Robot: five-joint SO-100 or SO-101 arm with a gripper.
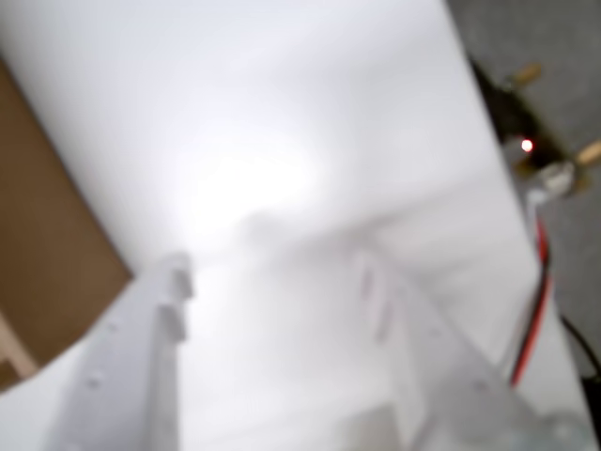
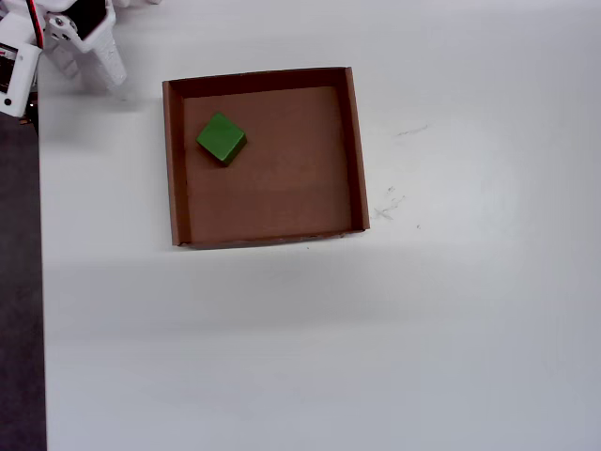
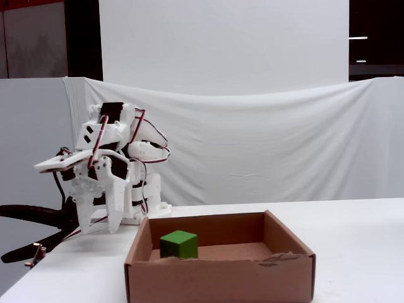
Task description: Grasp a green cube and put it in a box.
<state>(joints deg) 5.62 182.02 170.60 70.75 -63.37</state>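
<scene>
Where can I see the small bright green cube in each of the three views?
Wrist view: not in the picture; only a brown cardboard edge at the left.
Overhead view: the small bright green cube lies inside the shallow brown cardboard box, near its upper-left corner.
Fixed view: it sits on the box floor, left of centre.
Shared landmark: the box.

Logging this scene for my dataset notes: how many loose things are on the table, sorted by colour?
Green: 1, the green cube, lying inside the box
Brown: 1, the box, a cardboard tray on the white table
Total: 2
</scene>
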